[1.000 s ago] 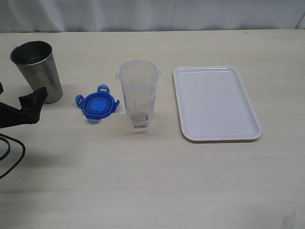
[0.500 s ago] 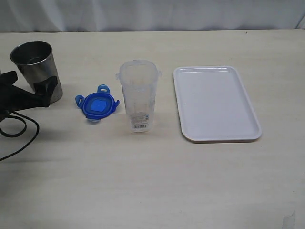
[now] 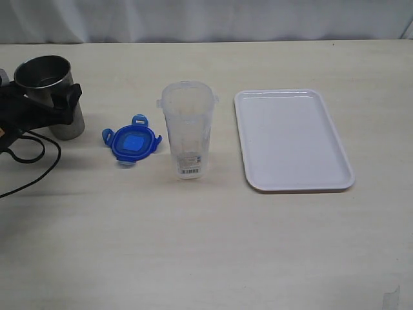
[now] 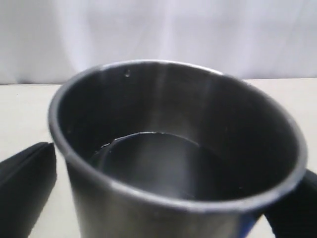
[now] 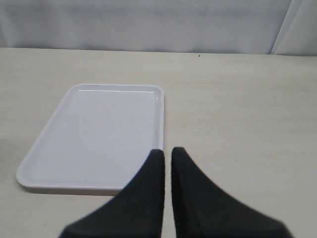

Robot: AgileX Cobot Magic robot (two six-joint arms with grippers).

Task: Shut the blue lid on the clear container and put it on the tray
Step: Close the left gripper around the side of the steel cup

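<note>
Container (image 3: pixel 186 126): upright mid-table, top open, lid off. Clear walls, nothing visible inside. White barcode sticker (image 3: pixel 190 169) near the base.

Lid (image 3: pixel 131 143): blue, lying flat on the table (image 3: pixel 206 245) just left of the container, between it and the cup. Flaps splayed outward. Can't tell if the nearest flap touches the container wall.

Tray (image 3: pixel 292 139): white, flat, to the right of the container with a gap between them. Nothing on it.

Cup (image 3: pixel 42 72): grey metal, upright, far left, near the lid but not touching it. The left wrist view looks into it: dark walls with a shiny ring low down. Liquid or bare bottom, can't tell.

Left gripper (image 4: pixel 176 166): fingers (image 4: pixel 25 188) spread wide, one on either side of the cup near the rim. Can't tell if they touch the wall. Cup sits on the table.

Right gripper (image 5: pixel 167 151): fingers pressed together with only a thin slit between them, holding nothing. Tips hang well above the table, touching nothing.
</note>
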